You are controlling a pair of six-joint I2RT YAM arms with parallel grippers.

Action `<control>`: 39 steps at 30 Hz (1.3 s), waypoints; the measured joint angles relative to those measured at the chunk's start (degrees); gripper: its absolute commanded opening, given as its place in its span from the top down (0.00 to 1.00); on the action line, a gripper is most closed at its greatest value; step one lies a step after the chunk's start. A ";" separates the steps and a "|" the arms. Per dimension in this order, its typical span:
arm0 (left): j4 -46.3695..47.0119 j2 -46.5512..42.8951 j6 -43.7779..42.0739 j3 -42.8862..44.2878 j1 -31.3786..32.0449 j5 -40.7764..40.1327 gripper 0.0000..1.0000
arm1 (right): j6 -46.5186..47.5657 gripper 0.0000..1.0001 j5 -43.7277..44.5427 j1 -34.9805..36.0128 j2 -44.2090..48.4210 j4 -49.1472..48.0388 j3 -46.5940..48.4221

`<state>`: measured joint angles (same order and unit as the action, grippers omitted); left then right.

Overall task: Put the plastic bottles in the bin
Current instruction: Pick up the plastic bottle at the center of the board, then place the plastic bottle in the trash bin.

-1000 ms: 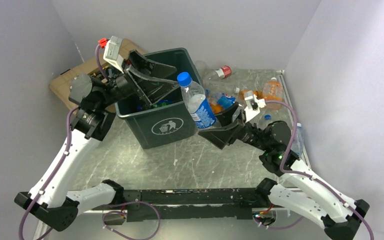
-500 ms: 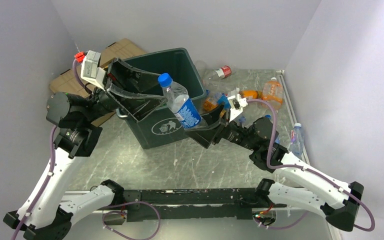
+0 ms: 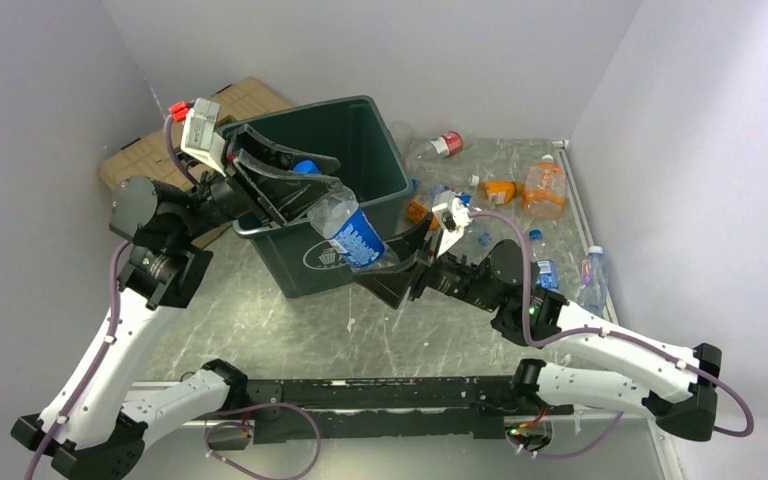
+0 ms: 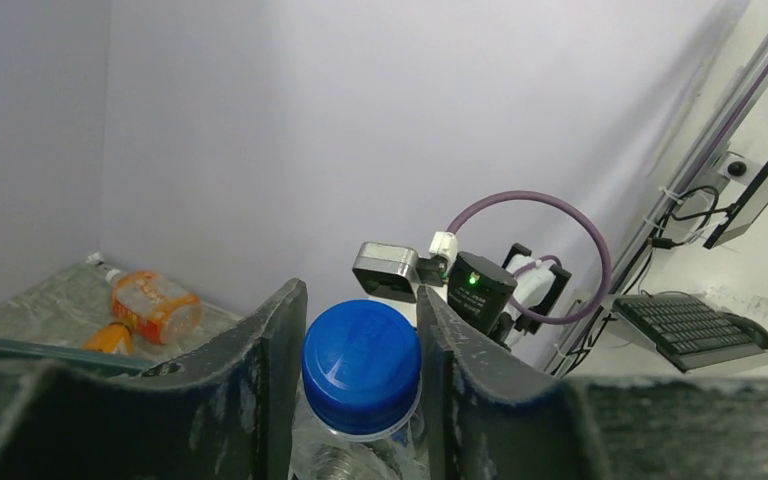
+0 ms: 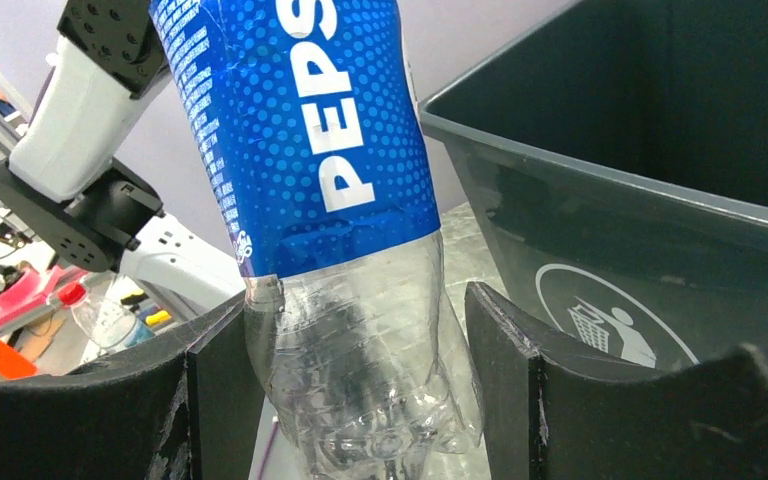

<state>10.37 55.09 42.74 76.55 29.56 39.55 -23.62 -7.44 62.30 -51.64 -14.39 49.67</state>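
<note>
Left wrist view: my left claw (image 4: 360, 300) is pinched on the blue cap of the Pepsi bottle (image 4: 361, 362), with a finger pressed to each side. My right claw (image 5: 355, 305) grips the same bottle's clear base. The bottle hangs tilted between them, cap end at the front rim of the green bin (image 5: 600, 190), above the desk (image 3: 290, 325). Other bottles (image 3: 544, 188) lie on the desk beyond.

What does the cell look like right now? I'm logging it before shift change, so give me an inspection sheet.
Surface: grey mottled table.
Job's things: Pepsi bottle held aloft at the front rim of the bin; loose bottles lying right of it.
Clutter: tan case behind the bin, left side.
Grippers: left gripper closed on the bottle's blue cap; right gripper closed on its base.
Cables: purple cables along both arms.
Surroundings: plain grey walls.
</note>
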 measured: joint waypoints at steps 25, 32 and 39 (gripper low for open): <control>-18.95 2.14 -22.93 19.17 0.07 -25.38 1.00 | 2.12 0.00 20.63 0.96 18.97 17.94 3.28; -18.49 9.51 -36.50 24.83 0.07 -41.20 1.00 | -1.16 0.02 38.62 0.94 25.07 23.78 -5.07; -21.64 20.81 -41.90 23.85 -0.83 -46.45 1.00 | -9.18 0.02 50.93 0.94 22.12 35.95 -9.92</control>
<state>-11.27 75.90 0.84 100.40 28.73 -6.90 -32.80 43.48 63.24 -29.52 21.56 39.75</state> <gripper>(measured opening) 0.453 0.984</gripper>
